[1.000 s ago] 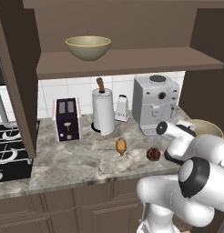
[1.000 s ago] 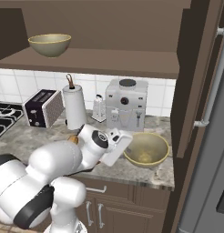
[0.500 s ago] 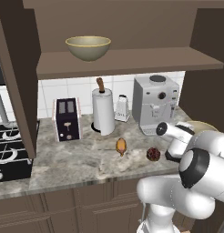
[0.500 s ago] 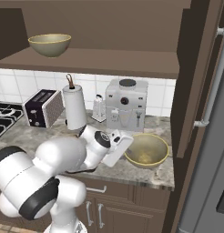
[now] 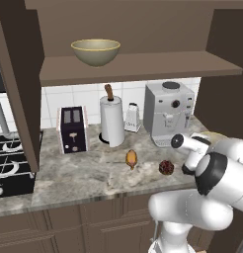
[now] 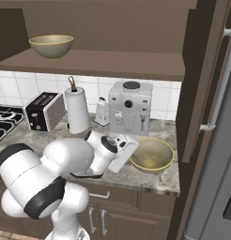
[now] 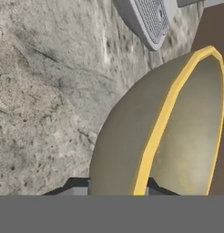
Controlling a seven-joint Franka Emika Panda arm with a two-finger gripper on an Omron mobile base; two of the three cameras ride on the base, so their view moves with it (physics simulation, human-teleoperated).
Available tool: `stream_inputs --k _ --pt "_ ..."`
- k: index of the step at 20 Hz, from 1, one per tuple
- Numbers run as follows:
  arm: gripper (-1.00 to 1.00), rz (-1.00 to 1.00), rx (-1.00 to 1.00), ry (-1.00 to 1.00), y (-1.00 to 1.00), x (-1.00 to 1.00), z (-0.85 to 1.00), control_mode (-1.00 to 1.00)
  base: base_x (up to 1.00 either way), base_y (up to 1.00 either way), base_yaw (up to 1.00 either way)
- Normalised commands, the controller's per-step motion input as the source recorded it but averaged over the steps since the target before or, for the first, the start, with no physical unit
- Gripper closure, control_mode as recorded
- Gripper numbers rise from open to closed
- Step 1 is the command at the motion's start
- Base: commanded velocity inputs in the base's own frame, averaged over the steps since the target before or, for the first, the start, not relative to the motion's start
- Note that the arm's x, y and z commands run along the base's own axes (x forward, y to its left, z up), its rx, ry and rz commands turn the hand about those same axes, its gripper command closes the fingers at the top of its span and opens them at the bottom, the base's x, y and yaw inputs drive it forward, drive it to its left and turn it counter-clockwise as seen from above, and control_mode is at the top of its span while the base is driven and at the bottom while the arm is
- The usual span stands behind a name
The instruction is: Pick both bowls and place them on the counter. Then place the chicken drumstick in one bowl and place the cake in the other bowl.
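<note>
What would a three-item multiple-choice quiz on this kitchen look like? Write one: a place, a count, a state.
1. Where is the second bowl?
A on the shelf
B on the stove
C in the sink

2. How many small foods lie on the counter?
A one
B two
C four

3. The tool is
A open above the cake
B shut on the toaster
C shut on a bowl's rim

Key: 1 A, the bowl on the shelf sits above the counter; 2 B, chicken drumstick and cake; 3 C, tool straddles the yellow rim of the bowl on the counter.

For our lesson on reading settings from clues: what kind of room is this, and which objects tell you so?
A kitchen, rendered in simulation. A toaster, a coffee machine and a paper towel roll stand on a marbled counter, beside a stove.
</note>
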Motion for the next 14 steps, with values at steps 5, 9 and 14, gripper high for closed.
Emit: stream_inputs --k 5,9,14 --pt "1.00 0.05 0.01 0.01 -0.05 0.05 -0.10 -1.00 0.00 0.00 0.00" --pt "1.00 0.06 0.03 0.00 -0.11 0.02 -0.14 -1.00 0.00 0.00 0.00" --pt "1.00 0.07 0.02 0.01 -0.09 0.05 -0.16 -1.00 0.00 0.00 0.00"
